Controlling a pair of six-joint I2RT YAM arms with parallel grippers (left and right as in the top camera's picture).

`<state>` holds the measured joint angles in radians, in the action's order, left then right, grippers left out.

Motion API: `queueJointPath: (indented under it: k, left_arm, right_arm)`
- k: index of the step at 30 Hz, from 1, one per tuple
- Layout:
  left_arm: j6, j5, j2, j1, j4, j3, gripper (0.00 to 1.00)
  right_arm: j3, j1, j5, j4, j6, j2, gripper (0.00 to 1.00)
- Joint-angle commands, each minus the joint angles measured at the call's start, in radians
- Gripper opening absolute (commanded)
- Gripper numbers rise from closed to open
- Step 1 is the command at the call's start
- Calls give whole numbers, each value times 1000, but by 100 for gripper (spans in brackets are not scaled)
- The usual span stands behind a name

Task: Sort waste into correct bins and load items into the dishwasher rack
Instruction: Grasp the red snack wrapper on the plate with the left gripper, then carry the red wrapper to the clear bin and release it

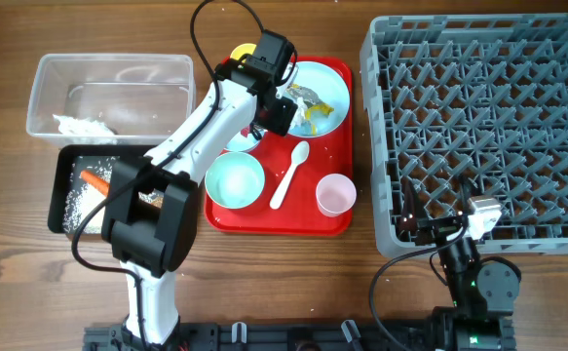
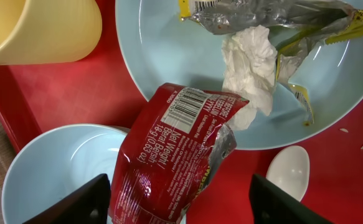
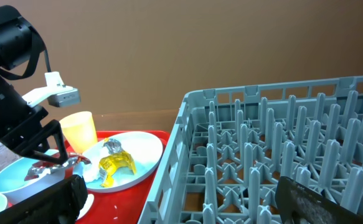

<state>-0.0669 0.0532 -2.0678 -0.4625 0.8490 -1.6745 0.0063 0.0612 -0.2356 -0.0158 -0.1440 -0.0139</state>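
Over red tray (image 1: pixel 298 216) | left gripper (image 2: pixel 178 199) spread around crumpled red wrapper (image 2: pixel 162 155), barcode showing | right gripper (image 3: pixel 181 205) spread

A flat red serving tray (image 1: pixel 293 220) lies near the middle of the wooden table (image 1: pixel 264 292), and a plain brown wall (image 3: pixel 169 50) rises behind the table's far edge.

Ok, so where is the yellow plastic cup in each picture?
Overhead: the yellow plastic cup peeks out at the top left corner of the red tray.
Left wrist: the cup fills the top left corner, cut off by the edge.
Right wrist: the cup stands at the lower left.
Shared landmark: the round light blue plate, next to the cup in every view.
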Motion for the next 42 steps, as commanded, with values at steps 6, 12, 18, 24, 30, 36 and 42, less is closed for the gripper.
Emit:
queueJointPath:
  k: [6, 12, 18, 24, 30, 36, 42]
  left_arm:
    - [-8, -15, 3, 3, -7, 35, 75]
    - [-7, -8, 3, 3, -28, 40, 68]
    - [-7, -8, 3, 3, -26, 40, 66]
    - [-8, -3, 3, 3, -33, 72, 63]
    - [-8, 34, 3, 3, -52, 72, 35]
    - [-7, 97, 24, 3, -53, 70, 16]
    - [-5, 129, 116, 3, -66, 70, 4]
  right_arm:
    - [-1, -4, -10, -5, 13, 0, 100]
    - [-1, -4, -10, -5, 13, 0, 100]
    - [-1, -4, -10, -5, 13, 0, 100]
    - [-1, -4, -10, -5, 13, 0, 100]
    - [-1, -4, -10, -5, 13, 0, 100]
    - [-1, -4, -10, -5, 13, 0, 100]
    - [-1, -4, -10, -5, 13, 0, 100]
